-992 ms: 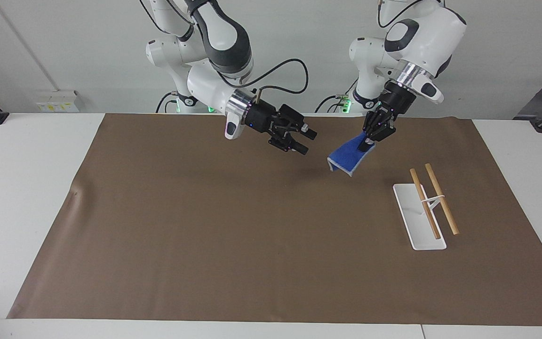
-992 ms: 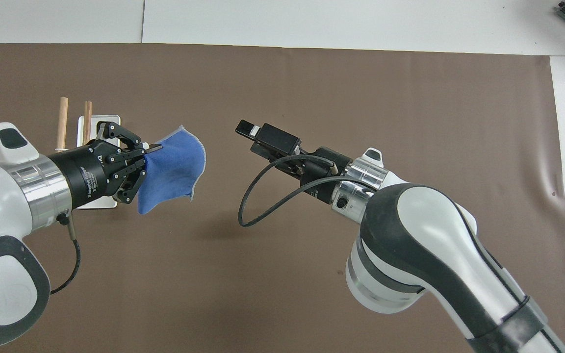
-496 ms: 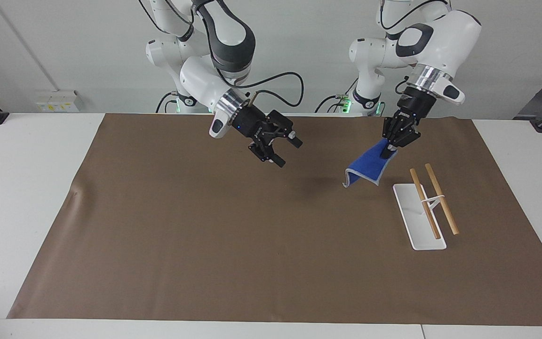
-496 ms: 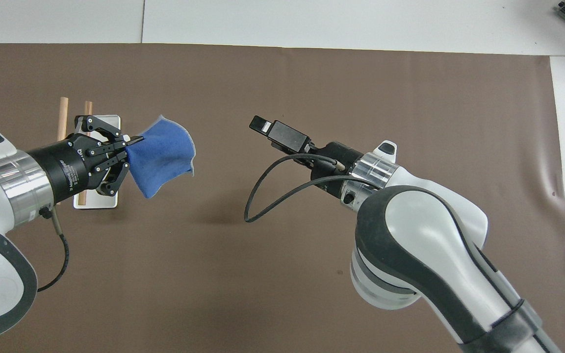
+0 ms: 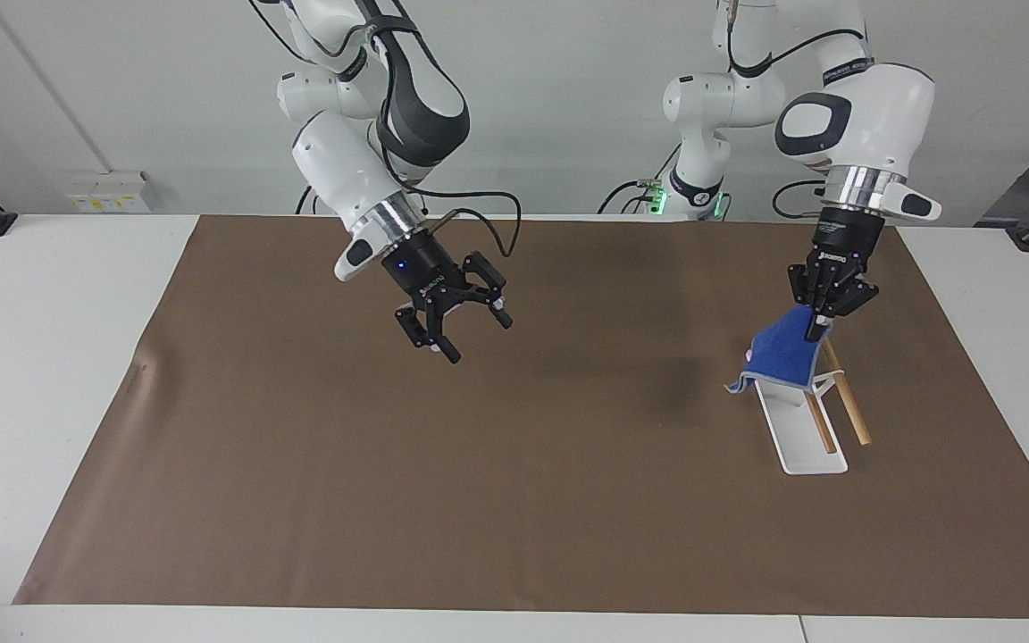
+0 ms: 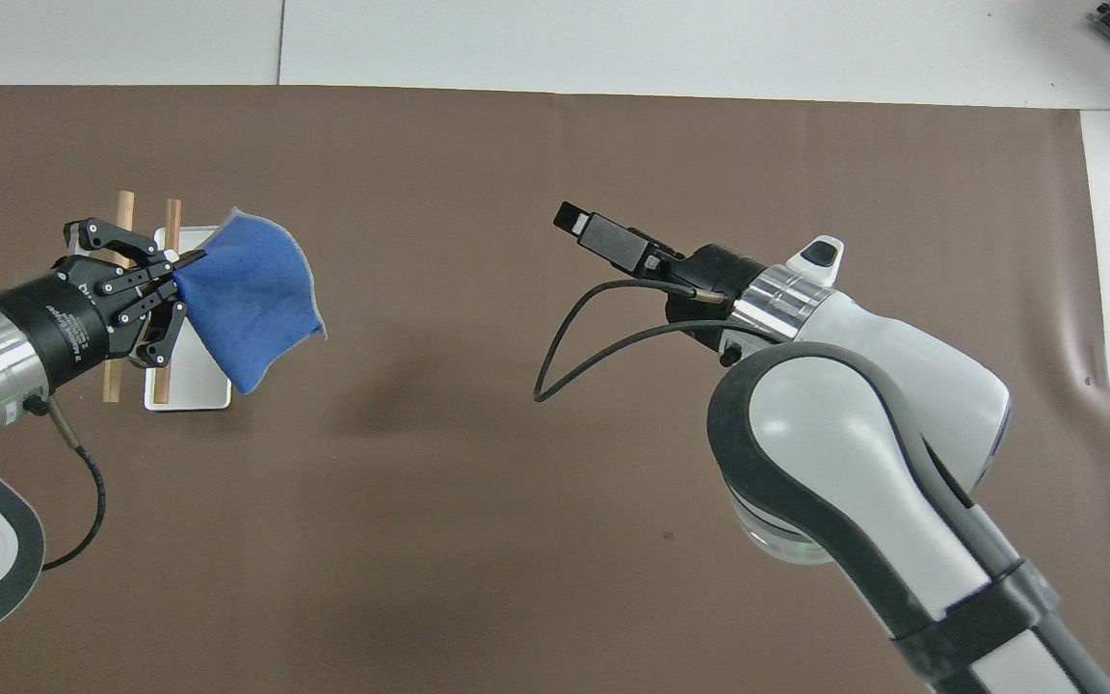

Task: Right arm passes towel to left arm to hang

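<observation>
Covering most of the white surface (image 5: 50, 357): brown mat (image 5: 479, 464), with the small rack (image 5: 802, 442) as landmark toward the left arm's end. Reaching over the mat well apart from the rack: right arm (image 5: 363, 170), its claw (image 5: 454, 332) spread wide and holding nothing, moving away from the rack. Hanging directly above the rack: left arm (image 5: 863, 116), wrist tilted well off straight down. Pinching one top corner of the towel (image 5: 784, 360): left claw (image 5: 823, 317), fingertips fully together on the cloth.

Key relation for the coming move: towel dangling below the left claw and fanning away from it toward the right arm's end, lower edge curling just at the rack's white base (image 6: 191, 390). Running across that direction: the two wooden rods (image 6: 121, 289), long axes pointing from nearer the robots to farther from them. Judging from the overhead view, most of the cloth lying past the rods on the side toward the right arm, the held corner roughly over them. Probably needed next: lowering and drawing the corner across the rods so the cloth drapes on both sides. Risk: sliding off on the heavier side if released too early. Whether cloth already touches a rod: cannot tell.
</observation>
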Available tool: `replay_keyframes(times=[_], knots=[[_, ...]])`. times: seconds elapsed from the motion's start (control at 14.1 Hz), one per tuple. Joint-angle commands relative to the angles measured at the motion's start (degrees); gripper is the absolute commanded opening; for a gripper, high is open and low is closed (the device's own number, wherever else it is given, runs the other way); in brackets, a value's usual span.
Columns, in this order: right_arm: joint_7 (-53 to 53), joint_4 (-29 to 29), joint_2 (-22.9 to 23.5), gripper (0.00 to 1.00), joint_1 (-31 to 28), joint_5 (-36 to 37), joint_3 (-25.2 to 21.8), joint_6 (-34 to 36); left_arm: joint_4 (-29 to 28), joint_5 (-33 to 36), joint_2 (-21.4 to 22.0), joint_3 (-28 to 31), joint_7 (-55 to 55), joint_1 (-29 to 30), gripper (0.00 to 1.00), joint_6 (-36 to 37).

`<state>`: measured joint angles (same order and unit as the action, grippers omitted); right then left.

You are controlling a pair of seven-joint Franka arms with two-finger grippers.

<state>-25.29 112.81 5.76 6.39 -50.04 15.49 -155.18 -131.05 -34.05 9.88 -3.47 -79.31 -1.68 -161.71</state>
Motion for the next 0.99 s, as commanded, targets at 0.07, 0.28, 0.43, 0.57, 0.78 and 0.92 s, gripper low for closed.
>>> replay_keyframes(times=[0.07,0.28,0.43,0.57,0.78,0.92], knots=[[2.2,-0.3,-0.4,1.0,-4.6,20.2,0.1,8.7,-0.2,0.6,-2.7,-0.6,-0.3,4.6,0.0,-4.0],[7.6,-1.4,-0.9,1.0,-5.8,37.1,0.0,15.4,-0.2,0.3,-4.9,-0.6,-1.5,8.0,0.0,-5.4],[15.1,-3.9,-1.7,1.0,-5.9,46.3,-0.1,22.0,0.0,0.3,-5.9,-0.6,-3.3,10.2,0.0,-6.5],[23.6,-6.5,-2.4,1.0,-5.9,52.5,-0.1,27.7,0.0,0.3,-6.5,-0.6,-3.5,12.1,0.0,-6.5],[33.4,-10.4,-2.9,1.0,-5.9,53.3,-0.2,34.8,-0.3,0.2,-7.5,-0.5,-4.4,13.4,0.0,-6.6],[38.2,-12.9,-3.3,1.0,-5.9,53.3,-0.5,39.6,-0.3,0.2,-7.9,-0.5,-6.6,14.2,0.0,-6.6]])
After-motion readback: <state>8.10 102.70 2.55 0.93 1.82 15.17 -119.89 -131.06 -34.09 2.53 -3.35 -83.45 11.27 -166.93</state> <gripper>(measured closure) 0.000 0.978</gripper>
